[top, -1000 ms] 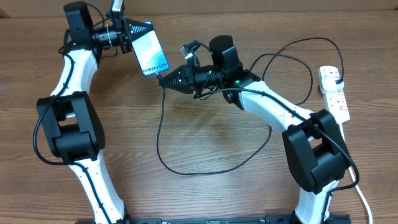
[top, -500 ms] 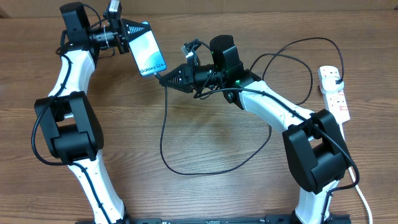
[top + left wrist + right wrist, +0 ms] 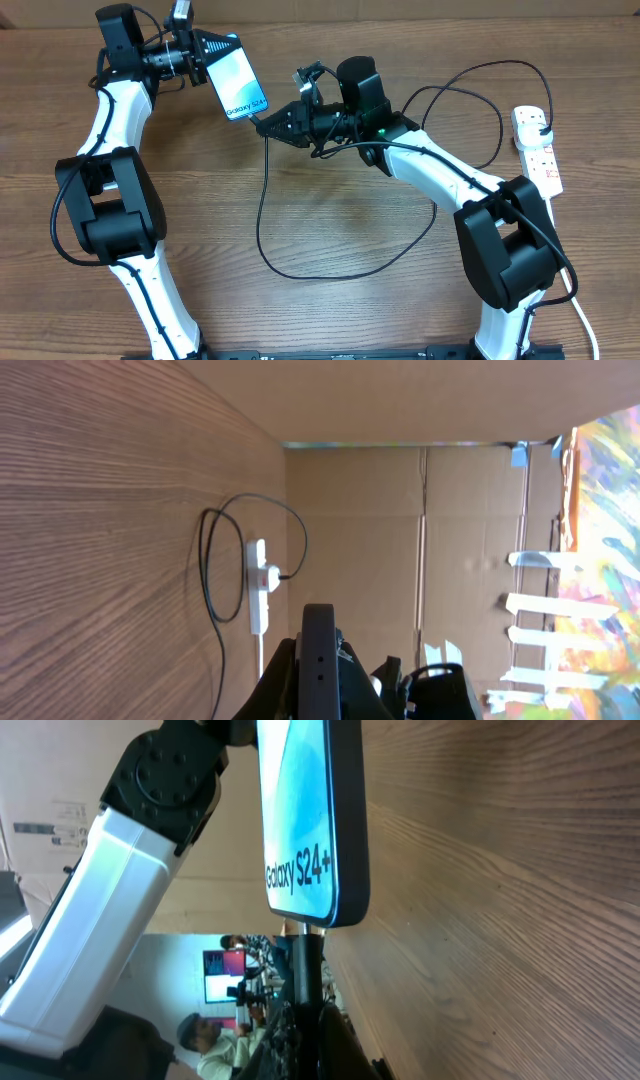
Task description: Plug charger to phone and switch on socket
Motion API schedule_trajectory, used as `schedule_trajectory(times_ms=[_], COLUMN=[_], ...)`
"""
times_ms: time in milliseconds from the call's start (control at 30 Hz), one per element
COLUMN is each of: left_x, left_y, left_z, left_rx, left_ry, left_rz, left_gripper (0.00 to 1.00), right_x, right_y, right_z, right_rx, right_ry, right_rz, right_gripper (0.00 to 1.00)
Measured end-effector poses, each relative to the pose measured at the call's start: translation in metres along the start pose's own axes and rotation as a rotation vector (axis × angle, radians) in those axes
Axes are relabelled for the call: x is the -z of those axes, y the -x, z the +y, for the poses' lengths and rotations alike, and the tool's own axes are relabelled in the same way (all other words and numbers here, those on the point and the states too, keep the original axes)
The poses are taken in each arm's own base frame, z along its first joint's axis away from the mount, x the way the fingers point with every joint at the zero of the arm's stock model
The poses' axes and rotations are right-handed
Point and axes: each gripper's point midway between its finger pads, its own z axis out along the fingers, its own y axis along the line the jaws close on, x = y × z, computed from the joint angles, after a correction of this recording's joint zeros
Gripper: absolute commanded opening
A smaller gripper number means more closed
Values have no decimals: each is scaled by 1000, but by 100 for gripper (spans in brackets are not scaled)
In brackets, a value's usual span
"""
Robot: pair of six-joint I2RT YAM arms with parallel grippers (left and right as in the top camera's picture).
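My left gripper (image 3: pixel 207 57) is shut on the phone (image 3: pixel 238 80), holding it tilted above the table's far left; its light blue screen reads "Galaxy S24+" (image 3: pixel 298 820). In the left wrist view the phone's dark edge (image 3: pixel 318 660) sits between the fingers. My right gripper (image 3: pixel 268 122) is shut on the charger's connector tip (image 3: pixel 308 960), which touches the phone's lower end. The black charger cable (image 3: pixel 262 215) loops over the table to its plug in the socket (image 3: pixel 536 147), a white power strip at the right edge, also in the left wrist view (image 3: pixel 258 585).
The socket's thick white cord (image 3: pixel 580 315) runs down the right edge. The charger cable makes a wide loop (image 3: pixel 340 272) in the middle of the wooden table. Cardboard walls (image 3: pixel 400 540) stand behind the table.
My right gripper has barely moved, with the connector tip still at the phone's lower end. The left gripper shifted the phone slightly up and left earlier, then held still.
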Motion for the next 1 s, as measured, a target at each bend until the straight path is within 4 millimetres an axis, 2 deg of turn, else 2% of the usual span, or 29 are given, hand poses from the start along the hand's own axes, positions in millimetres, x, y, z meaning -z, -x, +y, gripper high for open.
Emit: schedule_trajectory(times_ms=[433,1000], left_x=[15,16], left_y=[8,7], left_z=[2,2], left_rx=[3,38], left_ry=[6,1], left_rz=[-36,-29], left_gripper=[4,4], right_x=[-2,0], right_y=[4,10], right_z=[-5,-8], right_rx=[-12,-15], right_ry=[-28,-42], right_rz=[-34,-62], right_gripper=[4,4])
